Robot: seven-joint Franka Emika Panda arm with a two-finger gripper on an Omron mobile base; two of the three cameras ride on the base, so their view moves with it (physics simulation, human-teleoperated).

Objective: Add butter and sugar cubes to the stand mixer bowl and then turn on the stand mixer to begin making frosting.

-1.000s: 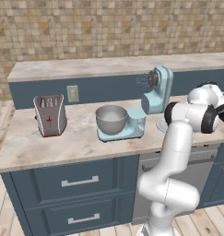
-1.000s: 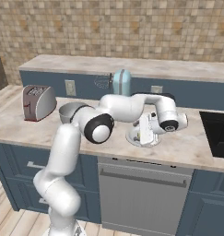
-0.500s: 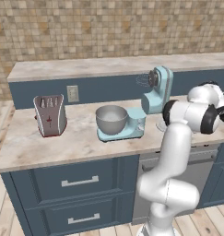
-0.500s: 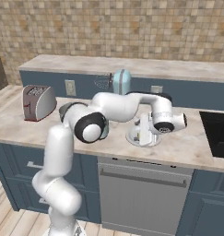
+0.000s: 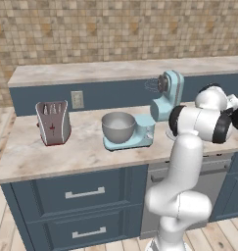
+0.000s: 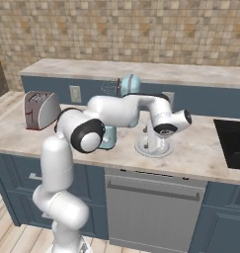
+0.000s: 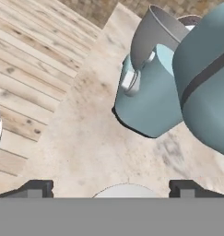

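Counter (image 5: 86, 157) of pale marbled stone ran across blue drawer fronts, carrying everything. Stood at its middle: light blue stand mixer (image 5: 162, 100), head tilted back, whisk raised toward the wall. Sat on the mixer's flat base: stand mixer bowl (image 5: 118, 126) of grey metal, seen empty from the left base view and again up close in the hand view (image 7: 152, 34), beside the mixer's blue body (image 7: 155, 92). Well apart to the mixer's left: grey, red-marked toaster (image 5: 53, 122), also at the counter's far end in the right base view (image 6: 40, 108). Just right of the mixer: round white plate (image 6: 152, 147), with the arm's wrist bent down over it. Claw (image 7: 111, 186) spread as wide as it goes, both dark tips far apart, gripping nothing, touching nothing, poised above the plate's rim (image 7: 125, 190). Butter and sugar cubes: could not be made out, hidden behind the wrist over the plate.
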